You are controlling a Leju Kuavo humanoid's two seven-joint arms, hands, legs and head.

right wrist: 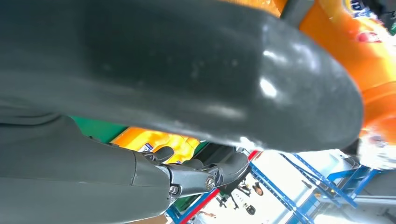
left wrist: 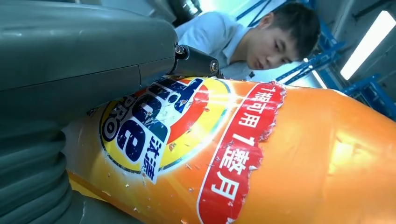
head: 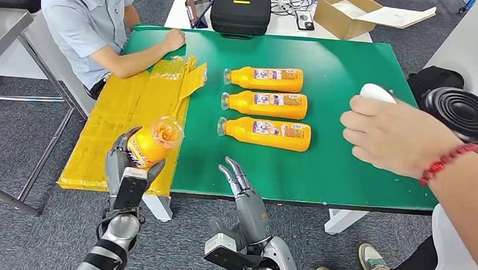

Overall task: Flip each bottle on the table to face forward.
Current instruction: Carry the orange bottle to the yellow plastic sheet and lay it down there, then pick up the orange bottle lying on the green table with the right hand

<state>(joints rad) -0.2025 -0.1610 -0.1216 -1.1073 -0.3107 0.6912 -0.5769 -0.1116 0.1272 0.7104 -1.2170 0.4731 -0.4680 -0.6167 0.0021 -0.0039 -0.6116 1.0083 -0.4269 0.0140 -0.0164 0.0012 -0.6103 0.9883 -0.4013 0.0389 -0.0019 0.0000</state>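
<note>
Over the near-left edge of the green table (head: 353,73), above the yellow plastic sheet (head: 125,112), my left hand (head: 128,166) grips a glossy orange plastic bottle (head: 154,141).
Three more orange bottles (head: 267,101) lie in a row mid-table, labels up; I judge them stiff-walled, smooth and likely slippery, perhaps weighty if full, so the broad body is the best place to grip, not the clear cap end. My right hand (head: 240,182) hangs at the table's near edge, fingers loosely apart, holding nothing. A person's hand (head: 390,135) hovers to the right. The left wrist view reveals the scuffed, peeling red label (left wrist: 243,154); the head view cannot.
</note>
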